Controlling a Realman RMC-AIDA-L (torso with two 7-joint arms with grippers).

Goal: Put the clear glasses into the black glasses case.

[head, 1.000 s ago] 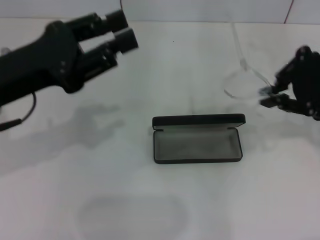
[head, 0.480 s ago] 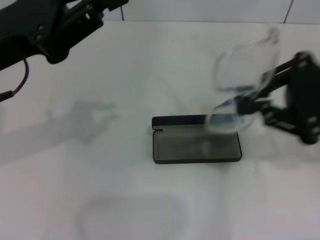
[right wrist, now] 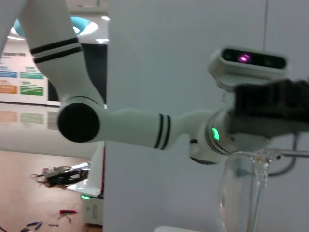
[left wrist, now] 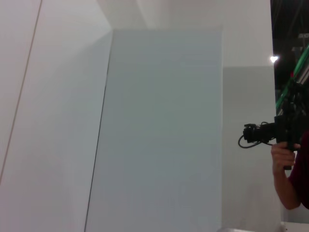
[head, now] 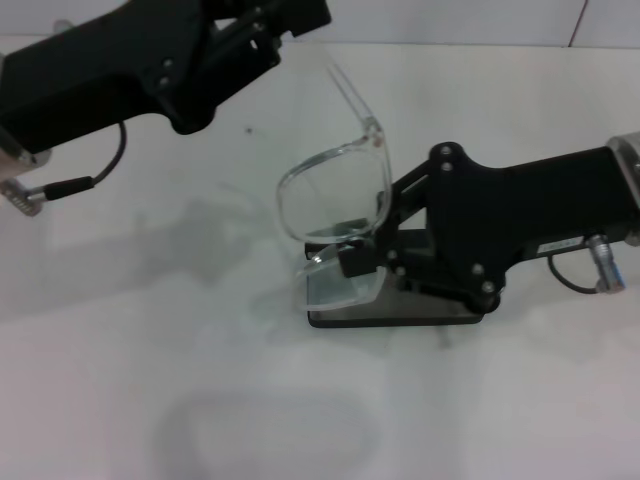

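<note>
One pair of clear glasses [head: 335, 205] hangs above the open black glasses case [head: 400, 312], lens tilted down toward the case's left end and one long arm sticking up and back. The right hand [head: 358, 262] is clamped on the frame's bridge, probably so the lens can go into the grey lining first. The case lies near the middle of the counter [head: 520, 400], lid back, ready to receive them. Up at the counter's far left corner, the left hand [head: 285, 20] is raised clear; whether its fingers are apart I cannot tell.
</note>
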